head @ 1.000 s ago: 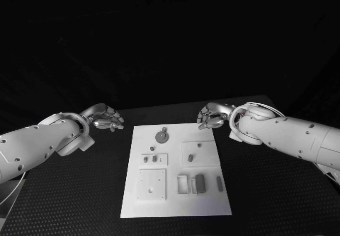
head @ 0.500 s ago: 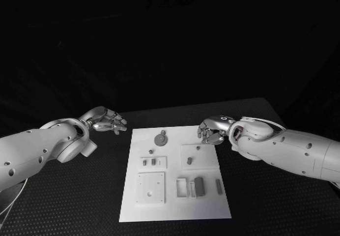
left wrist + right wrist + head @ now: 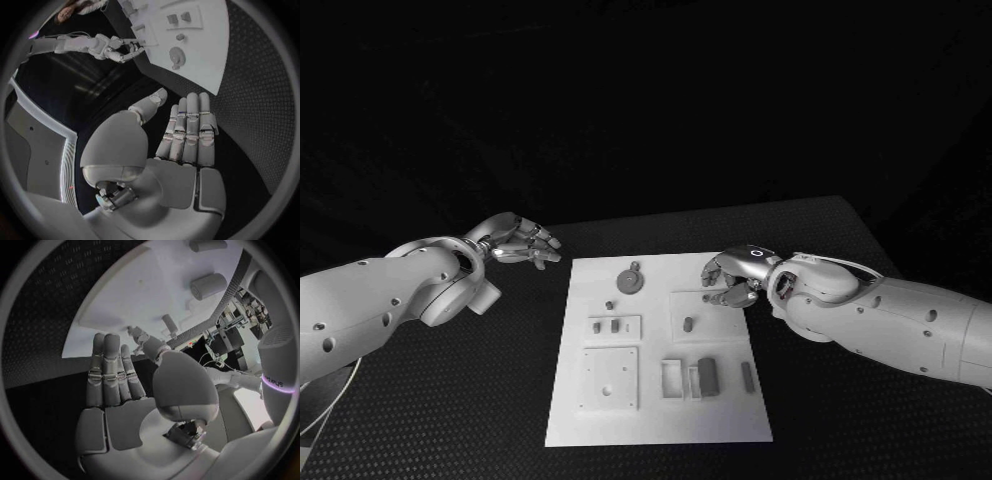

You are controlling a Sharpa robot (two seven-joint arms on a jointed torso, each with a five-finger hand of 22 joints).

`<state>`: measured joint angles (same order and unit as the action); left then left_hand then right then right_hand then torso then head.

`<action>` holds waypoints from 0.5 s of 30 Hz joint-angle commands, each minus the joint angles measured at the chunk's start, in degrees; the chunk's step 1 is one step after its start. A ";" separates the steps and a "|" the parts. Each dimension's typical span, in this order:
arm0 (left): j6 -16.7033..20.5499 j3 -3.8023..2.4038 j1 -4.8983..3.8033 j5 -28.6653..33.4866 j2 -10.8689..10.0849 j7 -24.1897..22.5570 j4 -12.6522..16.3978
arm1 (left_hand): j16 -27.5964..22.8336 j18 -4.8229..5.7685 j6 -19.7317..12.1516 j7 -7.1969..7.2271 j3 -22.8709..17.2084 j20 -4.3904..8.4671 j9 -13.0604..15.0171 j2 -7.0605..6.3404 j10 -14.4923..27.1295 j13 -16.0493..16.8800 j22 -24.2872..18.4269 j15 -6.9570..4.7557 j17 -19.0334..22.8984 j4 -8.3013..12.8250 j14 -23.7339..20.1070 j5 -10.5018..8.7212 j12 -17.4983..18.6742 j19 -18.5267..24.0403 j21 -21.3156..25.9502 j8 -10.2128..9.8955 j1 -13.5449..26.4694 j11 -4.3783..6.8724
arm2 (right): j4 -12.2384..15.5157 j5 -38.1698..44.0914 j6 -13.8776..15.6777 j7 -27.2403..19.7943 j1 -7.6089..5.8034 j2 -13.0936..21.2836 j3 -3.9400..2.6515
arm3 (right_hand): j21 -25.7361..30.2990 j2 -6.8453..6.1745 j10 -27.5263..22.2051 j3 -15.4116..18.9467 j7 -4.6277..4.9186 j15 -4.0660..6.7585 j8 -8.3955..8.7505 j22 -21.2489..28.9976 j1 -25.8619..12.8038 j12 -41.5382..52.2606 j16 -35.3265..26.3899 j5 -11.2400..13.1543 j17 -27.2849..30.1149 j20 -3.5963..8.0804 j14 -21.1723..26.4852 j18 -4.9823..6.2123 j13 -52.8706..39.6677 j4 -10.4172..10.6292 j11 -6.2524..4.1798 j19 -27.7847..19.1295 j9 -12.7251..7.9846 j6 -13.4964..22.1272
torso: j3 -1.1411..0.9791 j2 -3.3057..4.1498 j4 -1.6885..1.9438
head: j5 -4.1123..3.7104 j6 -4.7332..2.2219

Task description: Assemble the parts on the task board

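Note:
The white task board (image 3: 661, 415) lies in the middle of the black table. Small grey parts lie on it: a round disc with a tab (image 3: 630, 281) at the far end, two short pegs (image 3: 606, 325), an oval piece (image 3: 688, 323) and a dark block (image 3: 707, 373). My left hand (image 3: 516, 241) hovers off the board's far left corner, fingers straight and together (image 3: 187, 130), holding nothing. My right hand (image 3: 733, 278) hangs over the board's far right corner, fingers stretched out (image 3: 115, 372) and empty. The board (image 3: 144, 300) and a cylinder part (image 3: 208, 286) lie beyond it.
Black textured table (image 3: 459, 400) surrounds the board on all sides. A raised white square plate (image 3: 609, 378) and white upright pieces (image 3: 672, 377) sit at the board's near end. In the left wrist view the right hand (image 3: 119, 47) appears past the board (image 3: 200, 55).
My right hand has come nearer to me and lower, from beyond the board's far right corner to over it. The left hand has stayed almost in place.

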<state>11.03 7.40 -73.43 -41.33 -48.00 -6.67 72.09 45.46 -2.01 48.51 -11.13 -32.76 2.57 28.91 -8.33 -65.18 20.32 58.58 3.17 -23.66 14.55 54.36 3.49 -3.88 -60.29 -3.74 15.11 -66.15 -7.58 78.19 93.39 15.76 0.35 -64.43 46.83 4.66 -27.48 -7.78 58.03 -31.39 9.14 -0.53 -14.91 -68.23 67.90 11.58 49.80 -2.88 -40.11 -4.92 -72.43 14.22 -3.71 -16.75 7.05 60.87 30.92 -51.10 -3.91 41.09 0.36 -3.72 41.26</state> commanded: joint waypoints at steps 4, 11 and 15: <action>0.49 0.00 0.00 0.45 0.09 -0.13 -0.21 | -0.30 -0.16 -0.85 -0.05 0.39 0.01 -0.15 -0.14 0.95 -0.13 -0.32 -0.21 -0.61 -0.37 0.79 -0.21 0.10 -0.84 -0.22 0.09 0.40 -0.10 | 0.79 4.09 2.39 -0.04 0.57 -0.23 0.91 | -1.58 -1.07 2.88 0.05 0.07 0.13 -0.17 -1.32 0.86 -0.05 2.96 0.13 -1.85 0.44 -1.15 0.78 -0.47 0.05 -0.10 1.57 -0.21 -0.75 | -0.01 0.00 -0.04 | 0.18 0.12; 0.25 0.01 0.01 0.44 0.15 0.12 -0.37 | -0.51 -0.13 -1.18 -0.16 0.54 0.05 -0.21 -0.20 1.22 -0.15 -0.48 -0.24 -0.92 -0.64 0.84 -0.20 0.10 -0.94 -0.18 0.06 0.57 -0.19 | 0.54 4.80 2.49 0.23 1.20 -0.79 0.92 | -3.94 -0.38 6.95 -0.03 -0.60 1.21 -1.01 -3.26 0.91 0.19 7.09 0.13 -4.32 1.71 -2.20 0.78 -0.88 0.07 -1.22 3.59 -0.42 -2.87 | 0.11 -0.01 -0.04 | 0.19 0.28; 0.19 0.01 0.01 0.43 0.16 0.19 -0.37 | -0.59 -0.11 -1.26 -0.19 0.57 0.05 -0.22 -0.19 1.28 -0.15 -0.54 -0.23 -1.00 -0.72 0.83 -0.20 0.09 -0.93 -0.16 0.06 0.60 -0.21 | -0.41 4.83 2.14 0.28 1.51 -1.53 1.02 | -4.30 -0.05 8.18 -0.17 -0.89 1.55 -1.28 -3.79 0.75 0.11 7.88 0.12 -4.79 1.88 -1.84 0.78 -1.07 0.10 -1.57 3.55 -0.53 -3.60 | 0.17 0.01 0.04 | 0.15 0.42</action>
<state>11.16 7.42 -73.41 -41.27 -47.94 -6.39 71.67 45.06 -1.55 47.74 -11.42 -32.35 2.56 28.76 -8.37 -64.19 20.25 58.12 2.96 -24.57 14.15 54.98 3.49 -3.88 -60.94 -3.74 15.10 -66.10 -7.78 78.05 96.71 17.77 0.52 -63.21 45.56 5.56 -31.62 -8.40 65.89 -31.39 8.30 0.52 -16.02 -72.00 68.75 11.58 57.36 -2.88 -44.87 -3.14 -74.31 14.21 -4.73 -16.75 5.43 64.29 30.45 -54.44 -3.82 41.09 0.33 -3.52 41.58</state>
